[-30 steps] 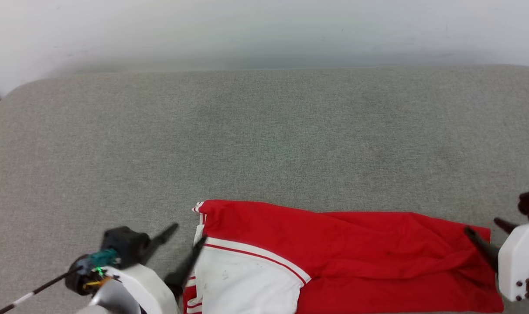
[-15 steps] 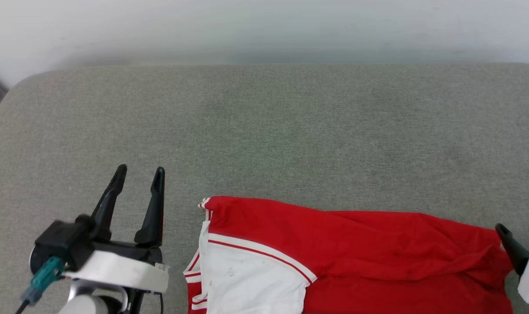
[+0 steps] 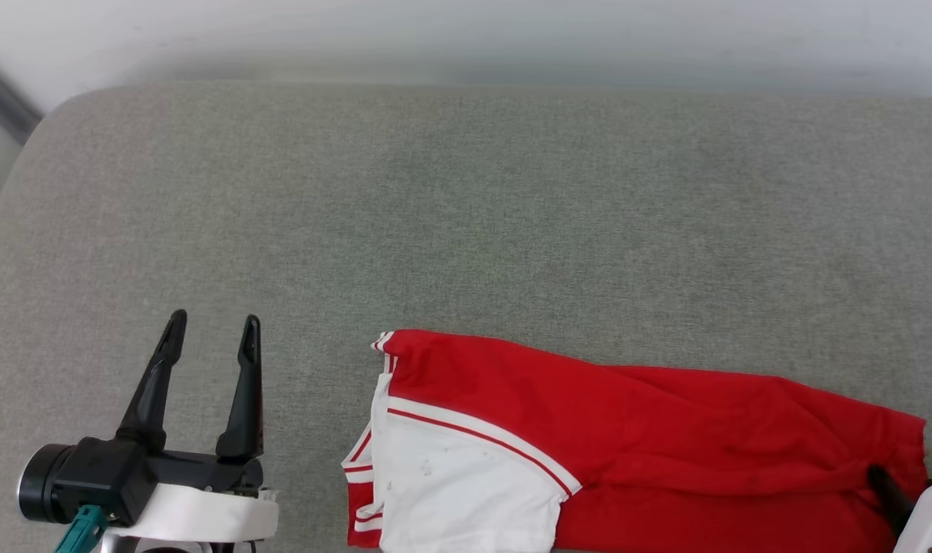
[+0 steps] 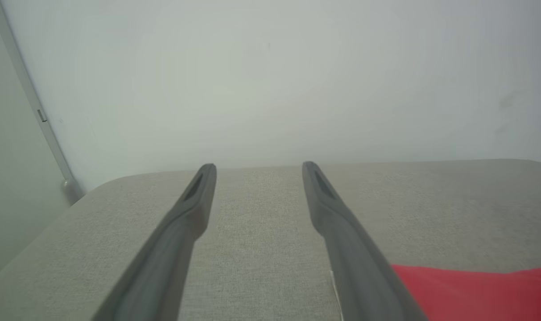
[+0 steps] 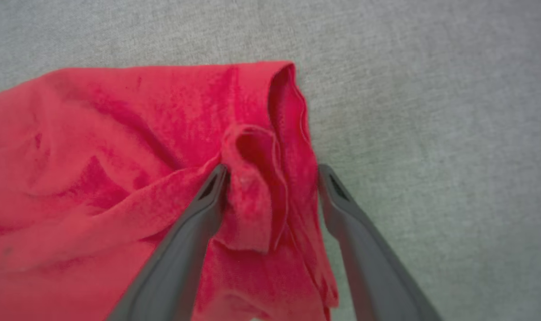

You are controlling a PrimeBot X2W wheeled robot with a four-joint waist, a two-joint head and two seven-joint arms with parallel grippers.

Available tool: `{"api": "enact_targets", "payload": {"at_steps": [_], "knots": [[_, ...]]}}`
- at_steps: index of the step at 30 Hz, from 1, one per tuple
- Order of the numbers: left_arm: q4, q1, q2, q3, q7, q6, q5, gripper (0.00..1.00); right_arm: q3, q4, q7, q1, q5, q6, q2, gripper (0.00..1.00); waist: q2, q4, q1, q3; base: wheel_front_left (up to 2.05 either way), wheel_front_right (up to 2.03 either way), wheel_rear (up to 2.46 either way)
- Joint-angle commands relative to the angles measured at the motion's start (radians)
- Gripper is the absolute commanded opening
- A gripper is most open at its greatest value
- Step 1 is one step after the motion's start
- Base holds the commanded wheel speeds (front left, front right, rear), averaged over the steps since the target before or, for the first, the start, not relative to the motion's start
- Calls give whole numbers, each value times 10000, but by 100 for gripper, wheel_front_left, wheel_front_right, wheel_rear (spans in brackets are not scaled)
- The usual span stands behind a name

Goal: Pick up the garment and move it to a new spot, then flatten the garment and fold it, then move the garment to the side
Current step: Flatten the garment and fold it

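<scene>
Grey woven fabric covers the worktop [image 3: 466,192], which ends at a pale wall [image 3: 466,31] with a grey strip [image 3: 4,100] running up it at the left corner. The garment [image 3: 627,415] lies along the near edge, its red body to the right and its white sleeve [image 3: 458,491] with red trim to the left. The left tool [image 3: 213,330] hangs near the sleeve end over bare fabric, fingers apart and holding nothing. The right wrist view shows what the head view barely catches: the right tool [image 5: 274,174], fingers spread, straddles a bunched fold at the garment's red end, one finger touching the cloth.
</scene>
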Motion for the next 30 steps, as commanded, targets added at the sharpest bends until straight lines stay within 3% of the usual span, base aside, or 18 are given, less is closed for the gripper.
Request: {"api": "enact_targets", "payload": {"at_steps": [1,6,13,14,15,16,22,30], "knots": [[37,-50,-191,192,-23,-221,153,100,0,150,-26,84,-39,-2,84,100,-1,85,0,87,0,0,0],[100,-146,-681,639,-24,-744,535,100,66,745,-33,-3,-89,-4,196,100,-1,195,0,236,0,0,0],[212,-206,-1071,811,-24,-1021,817,100,776,1557,178,92,-15,16,438,98,-1,258,0,296,0,0,0],[233,-208,-1095,828,-24,-1035,842,100,896,1626,209,130,23,26,473,44,-1,255,0,272,0,0,0],[249,-202,-1109,839,-24,-1055,871,100,981,1680,196,153,50,45,489,6,-1,248,0,239,0,0,0],[269,-192,-1114,850,-24,-1072,888,100,1051,1713,145,164,82,55,485,0,-1,235,0,200,0,0,0],[329,-13,-1031,928,-24,-1086,976,100,754,1448,-591,-99,-172,-8,-58,0,-1,82,0,-115,0,0,0],[233,78,-898,861,-25,-1094,897,100,-377,1154,-1063,-612,-543,-8,-786,0,-1,-153,0,-410,0,0,0]]}}
